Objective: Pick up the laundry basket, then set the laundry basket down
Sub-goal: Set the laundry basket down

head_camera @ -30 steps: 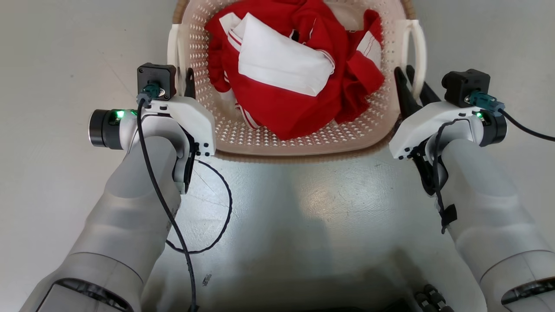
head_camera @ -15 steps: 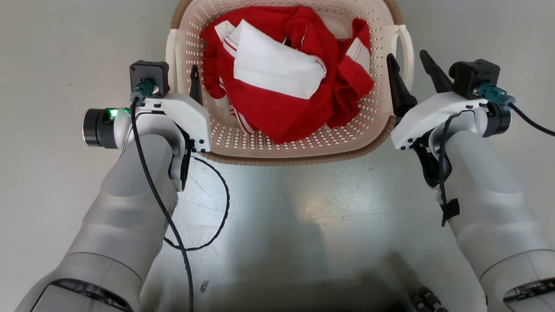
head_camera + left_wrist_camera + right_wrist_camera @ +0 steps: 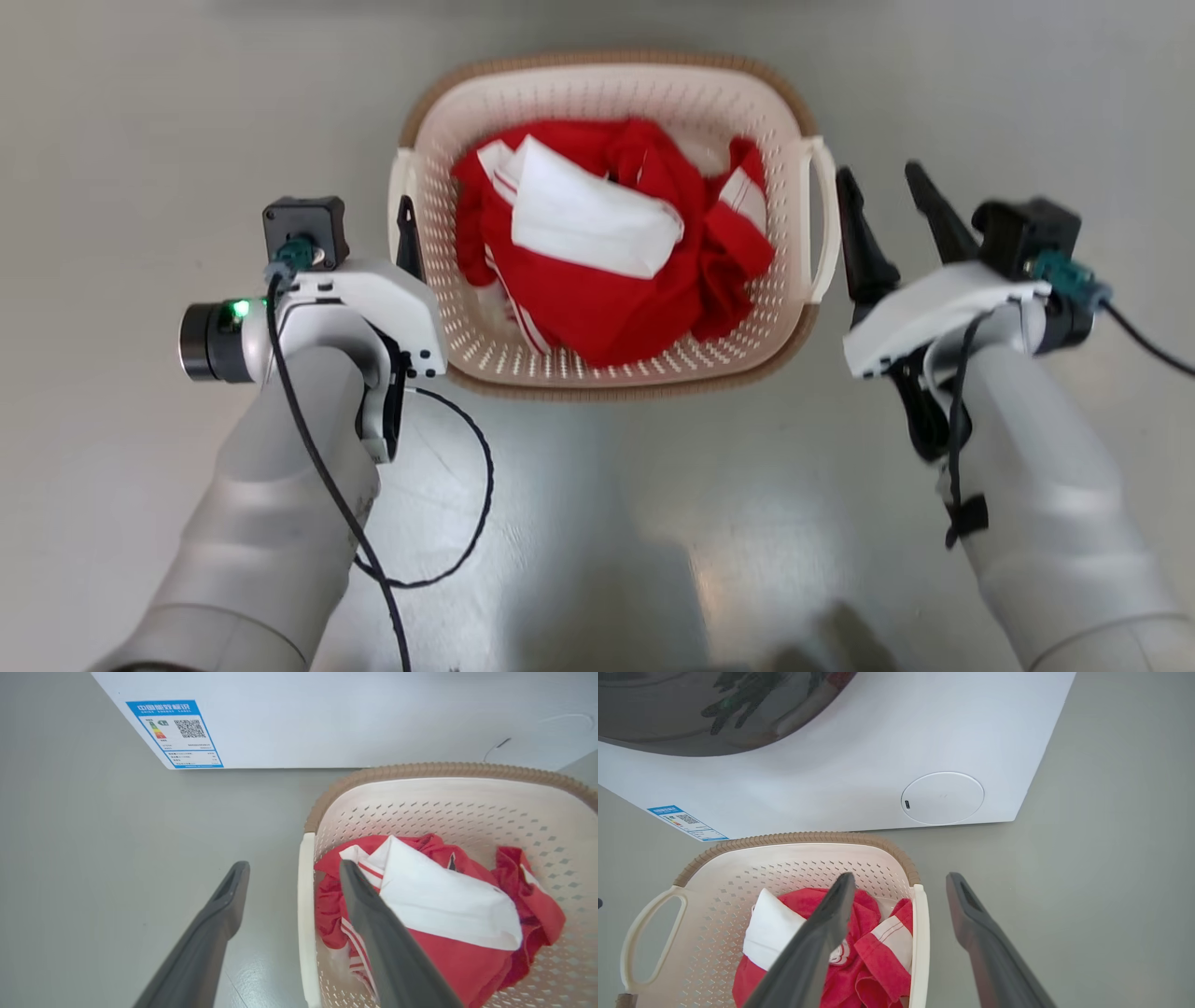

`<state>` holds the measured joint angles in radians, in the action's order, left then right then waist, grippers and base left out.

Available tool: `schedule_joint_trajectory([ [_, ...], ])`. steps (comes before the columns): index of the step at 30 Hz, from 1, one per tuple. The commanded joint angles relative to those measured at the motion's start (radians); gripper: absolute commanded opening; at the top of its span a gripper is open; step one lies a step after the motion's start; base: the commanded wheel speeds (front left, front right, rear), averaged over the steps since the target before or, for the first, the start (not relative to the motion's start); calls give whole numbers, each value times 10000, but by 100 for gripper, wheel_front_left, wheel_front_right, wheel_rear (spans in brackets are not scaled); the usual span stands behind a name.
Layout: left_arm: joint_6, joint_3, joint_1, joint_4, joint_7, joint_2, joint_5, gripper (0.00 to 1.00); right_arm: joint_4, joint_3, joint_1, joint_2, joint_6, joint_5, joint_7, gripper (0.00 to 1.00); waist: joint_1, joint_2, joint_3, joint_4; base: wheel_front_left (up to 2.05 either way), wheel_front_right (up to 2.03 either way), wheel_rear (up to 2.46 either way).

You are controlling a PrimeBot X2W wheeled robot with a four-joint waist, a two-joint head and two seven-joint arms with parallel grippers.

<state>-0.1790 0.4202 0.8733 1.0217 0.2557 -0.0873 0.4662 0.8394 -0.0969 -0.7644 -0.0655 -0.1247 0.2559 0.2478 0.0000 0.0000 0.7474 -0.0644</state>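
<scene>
Fingers, left gripper (image 3: 293, 870): spread apart, nothing clamped. The left handle (image 3: 306, 924) is seen between them in the left wrist view, with one finger outside the laundry basket (image 3: 420, 768) and one over the clothes (image 3: 434, 905).
Fingers, right gripper (image 3: 878, 173): spread apart, nothing clamped. In the head view both are placed just outside the right handle (image 3: 822, 224); no contact is seen.
Position of laundry basket: stood upright on the floor (image 3: 597, 523), between the two grippers and ahead of the robot. A white washing machine (image 3: 878, 765) is seen behind it.
Long axis: judged to run from side to side, handle to handle, so that one handle is presented to each arm.
Nearer arm: the left is judged closer to its handle; the right is set slightly wide.
Height: whether the fingers are level with the handles or above them cannot be told.
Next move: if a lift is intended, the right fingers would need to be brought inward before closing.
</scene>
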Motion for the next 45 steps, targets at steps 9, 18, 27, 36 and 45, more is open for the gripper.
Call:
schedule_joint_trajectory([
  [9, 251, -1157, -1747, -1319, 61, -53, -456, 100, -860, 319, 1658, 152, -60, -529, 139, 100, 0, 0, -2153, 142, 0, 0, 0],
  [18, 775, -1856, -3049, -2302, 61, 209, -992, 100, -1514, 675, 2599, 152, -60, -980, 139, 100, 0, 0, -3725, 257, 0, 0, 0],
  [27, 1202, -2615, -4324, -3270, 61, 333, -1359, 100, -2049, 803, 3549, 153, -60, -1262, 139, 100, 0, 0, -5171, 358, 0, 0, 0],
  [36, 1568, -3099, -5468, -3950, 61, 365, -1515, 100, -2283, 739, 4436, 153, -60, -1416, 139, 100, 0, 0, -6306, 406, 0, 0, 0],
  [45, 1609, -3208, -6738, -5003, 61, 369, -1392, 100, -2489, 625, 5332, 153, -60, -1407, 139, 100, 0, 0, -7308, 377, 0, 0, 0],
])
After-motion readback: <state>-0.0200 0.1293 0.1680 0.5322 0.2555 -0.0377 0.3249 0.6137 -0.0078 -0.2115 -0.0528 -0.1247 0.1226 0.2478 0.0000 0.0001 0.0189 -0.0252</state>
